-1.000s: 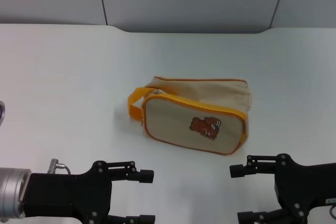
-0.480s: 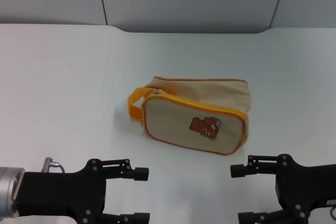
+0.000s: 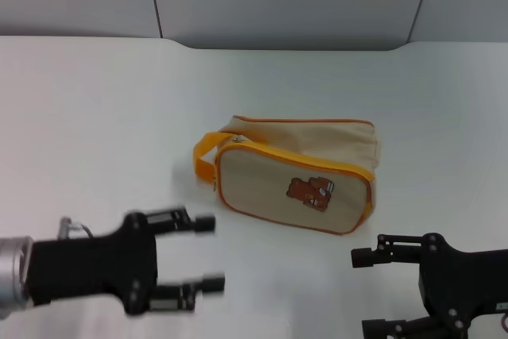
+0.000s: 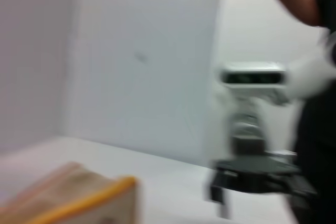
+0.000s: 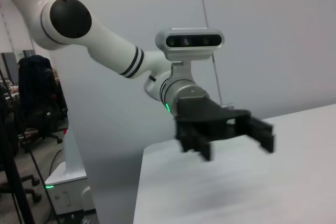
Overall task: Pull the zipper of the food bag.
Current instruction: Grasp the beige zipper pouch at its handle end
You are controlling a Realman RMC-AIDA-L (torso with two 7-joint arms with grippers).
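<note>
While zipped yet, food bag point(image 3: 298, 174).

The small rectangular beige food bag point(image 3: 298, 180) is woven cloth with a matt, faintly textured face, edged in smoother orange fabric piping; its orange loop strap point(image 3: 205, 156) looks like flat webbing. A brown bear print point(image 3: 309, 190) sits flat on the front panel. The zipper point(image 3: 238, 140) shows a small silvery metal glint at the strap end. The white table point(image 3: 95, 117) is smooth and matt. The left gripper point(image 3: 202, 253) and the right gripper point(image 3: 369, 291) are matt black plastic; the left arm's wrist section point(image 3: 12, 271) is brushed silver metal.
</note>
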